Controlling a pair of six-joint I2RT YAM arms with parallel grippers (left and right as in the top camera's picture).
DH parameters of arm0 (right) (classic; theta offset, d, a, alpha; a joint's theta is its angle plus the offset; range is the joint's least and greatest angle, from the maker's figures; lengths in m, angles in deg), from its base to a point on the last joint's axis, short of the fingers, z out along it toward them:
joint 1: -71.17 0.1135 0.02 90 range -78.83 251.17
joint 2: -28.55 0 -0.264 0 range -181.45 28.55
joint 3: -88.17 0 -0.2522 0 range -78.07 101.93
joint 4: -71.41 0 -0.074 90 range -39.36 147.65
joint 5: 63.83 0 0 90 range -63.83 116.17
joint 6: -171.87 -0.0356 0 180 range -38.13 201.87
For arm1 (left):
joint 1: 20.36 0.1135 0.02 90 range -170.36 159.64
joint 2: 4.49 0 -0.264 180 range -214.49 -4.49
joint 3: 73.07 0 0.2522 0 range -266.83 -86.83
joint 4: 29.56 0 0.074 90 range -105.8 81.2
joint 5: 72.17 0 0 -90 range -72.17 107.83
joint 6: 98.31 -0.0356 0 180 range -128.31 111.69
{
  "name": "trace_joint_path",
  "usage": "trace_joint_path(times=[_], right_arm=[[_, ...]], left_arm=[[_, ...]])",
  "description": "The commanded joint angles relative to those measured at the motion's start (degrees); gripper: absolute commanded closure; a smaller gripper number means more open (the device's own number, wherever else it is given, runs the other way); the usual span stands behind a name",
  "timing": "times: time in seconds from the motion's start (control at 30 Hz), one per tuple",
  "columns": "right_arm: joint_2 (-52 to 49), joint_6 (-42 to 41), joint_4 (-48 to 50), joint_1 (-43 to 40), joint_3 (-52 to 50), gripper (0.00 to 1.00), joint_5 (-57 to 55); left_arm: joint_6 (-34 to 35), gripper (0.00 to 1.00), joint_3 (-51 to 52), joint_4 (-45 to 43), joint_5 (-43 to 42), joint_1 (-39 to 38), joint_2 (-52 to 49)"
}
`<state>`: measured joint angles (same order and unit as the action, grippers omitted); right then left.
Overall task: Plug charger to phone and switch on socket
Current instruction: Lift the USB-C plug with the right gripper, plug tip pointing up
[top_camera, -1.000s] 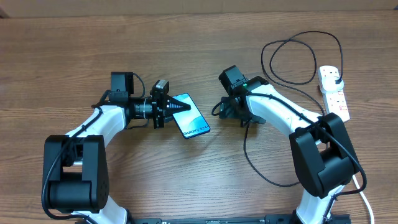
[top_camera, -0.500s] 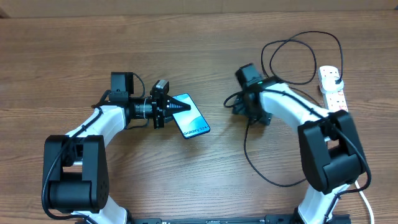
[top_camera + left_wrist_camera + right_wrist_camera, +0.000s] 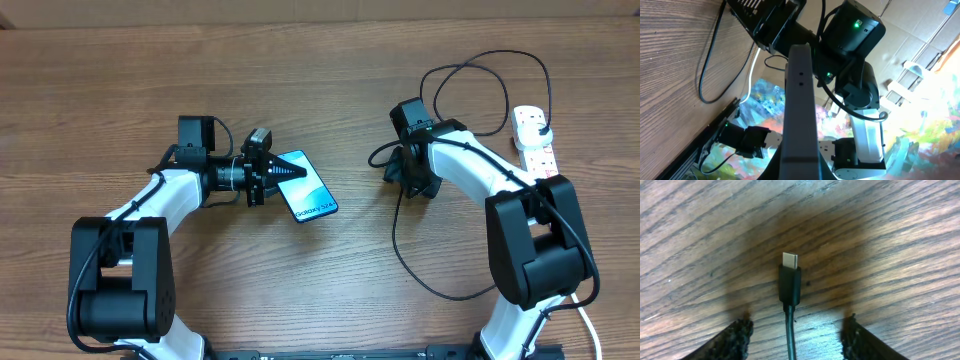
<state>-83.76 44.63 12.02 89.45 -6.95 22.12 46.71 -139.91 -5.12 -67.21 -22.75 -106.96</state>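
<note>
Right gripper [image 3: 796,326]: jaws partly open, holding nothing, set low over the table [image 3: 900,235] with one finger on either side of the charger [image 3: 790,286]. The connector lies flat on the wood between them, touching neither finger, its metal end pointing away from the wrist. Left gripper [image 3: 283,172]: closed on one end of the phone [image 3: 308,190], which is held roughly flat, screen up. Taking the phone as reference, the right gripper and connector are well apart from it, on the side toward the socket [image 3: 538,148], which lies farther out again with the charger's plug seated in it. Likely faults: the fingers may pinch the thin cable behind the connector body, letting the tip swivel. A flat-lying connector may skid on the wood as the jaws close. The phone, gripped at one end only, may pivot under insertion force. Its port cannot be made out.
</note>
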Motion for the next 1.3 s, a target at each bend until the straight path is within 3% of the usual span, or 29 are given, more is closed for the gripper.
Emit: trace_joint_path(times=[0.0,0.1,0.17,0.6,0.87,0.97,1.0,1.03,1.27], right_arm=[[-7.3,-0.2,1.0,0.1,-2.9,0.44,6.7],[-7.5,-0.3,1.2,0.1,-2.9,0.59,6.8],[-7.5,-0.3,0.5,0.1,-2.9,0.62,6.8],[-7.5,-0.3,-5.3,0.1,-2.9,0.53,6.8],[-7.5,-0.2,-4.3,0.1,-2.9,0.53,6.7],[-7.5,-0.3,-3.6,0.1,-2.9,0.72,6.8],[-7.5,-0.5,-4.0,0.1,-2.9,0.88,6.8],[-7.5,-0.5,-4.1,0.1,-2.9,0.94,6.8],[-7.5,3.0,-3.7,0.1,-2.9,0.96,12.2]], left_arm=[[-1.3,0.96,-0.4,-0.3,-1.6,0.2,-0.4],[-1.3,0.96,-0.4,-0.3,-1.6,0.2,-0.4],[-1.3,0.96,-0.4,-0.3,-1.6,0.2,-0.4],[-1.3,0.96,-0.4,-0.2,-2.1,0.2,-0.4],[-1.3,0.96,-0.4,-0.2,-2.0,0.2,-0.4],[-1.3,0.96,-0.4,-0.2,-2.1,0.2,-0.4],[-1.3,0.96,-0.4,-0.2,-2.0,0.2,-0.4],[-1.3,0.94,-0.4,-0.2,-2.0,0.2,-0.4],[-1.3,0.95,-0.4,-0.2,-2.0,0.2,-0.4]])
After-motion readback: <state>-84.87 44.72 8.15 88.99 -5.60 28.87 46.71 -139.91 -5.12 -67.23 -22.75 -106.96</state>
